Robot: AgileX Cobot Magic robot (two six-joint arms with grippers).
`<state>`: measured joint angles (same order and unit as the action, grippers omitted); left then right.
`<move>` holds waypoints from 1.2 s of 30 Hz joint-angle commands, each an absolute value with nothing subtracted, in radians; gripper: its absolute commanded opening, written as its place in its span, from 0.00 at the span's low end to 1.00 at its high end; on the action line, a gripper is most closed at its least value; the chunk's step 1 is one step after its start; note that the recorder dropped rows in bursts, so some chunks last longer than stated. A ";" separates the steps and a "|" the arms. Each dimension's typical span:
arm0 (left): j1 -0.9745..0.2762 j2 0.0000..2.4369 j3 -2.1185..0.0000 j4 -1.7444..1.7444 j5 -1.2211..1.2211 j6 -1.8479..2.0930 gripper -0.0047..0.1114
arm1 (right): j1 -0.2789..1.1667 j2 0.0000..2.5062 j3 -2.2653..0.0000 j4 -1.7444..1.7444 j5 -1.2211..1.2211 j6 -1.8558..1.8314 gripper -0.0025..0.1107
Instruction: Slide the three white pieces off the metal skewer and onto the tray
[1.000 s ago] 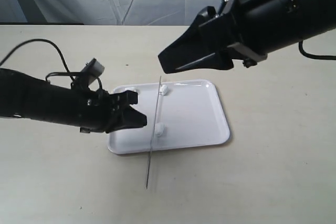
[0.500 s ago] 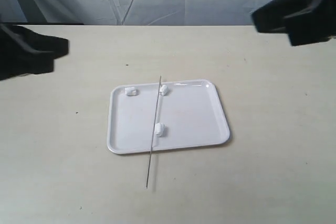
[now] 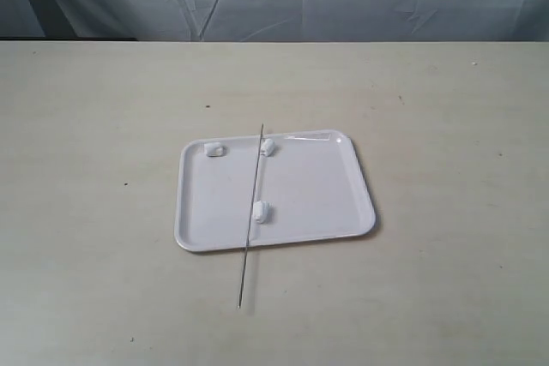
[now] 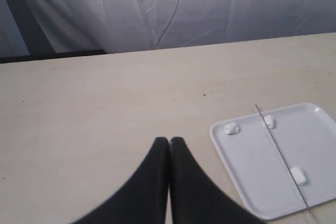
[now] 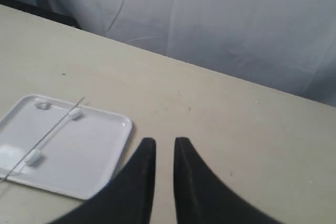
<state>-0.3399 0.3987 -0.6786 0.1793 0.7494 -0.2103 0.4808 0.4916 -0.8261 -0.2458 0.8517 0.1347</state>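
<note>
I can't find any words, numbers, labels or signs to read (I looked in all three views, from up high and from both my claws). Nothing here has writing on it.

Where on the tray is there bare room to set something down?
Right of the skewer, the tray is bare to its rim. Left of it, a narrower patch beside the corner piece. Two white pieces hug the skewer.
</note>
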 commanded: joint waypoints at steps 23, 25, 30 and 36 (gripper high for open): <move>-0.340 0.187 -0.457 0.195 0.703 -0.232 0.04 | 0.477 0.000 -0.489 -0.328 0.782 0.288 0.14; -0.340 0.187 -0.457 0.199 0.703 -0.232 0.04 | 0.477 0.000 -0.489 -0.328 0.782 0.288 0.14; -0.340 0.187 -0.457 0.199 0.703 -0.232 0.04 | 0.454 0.000 -0.489 -0.472 0.843 0.316 0.14; -0.340 0.187 -0.457 0.207 0.703 -0.232 0.04 | 0.224 0.000 -0.388 -0.542 0.599 0.306 0.15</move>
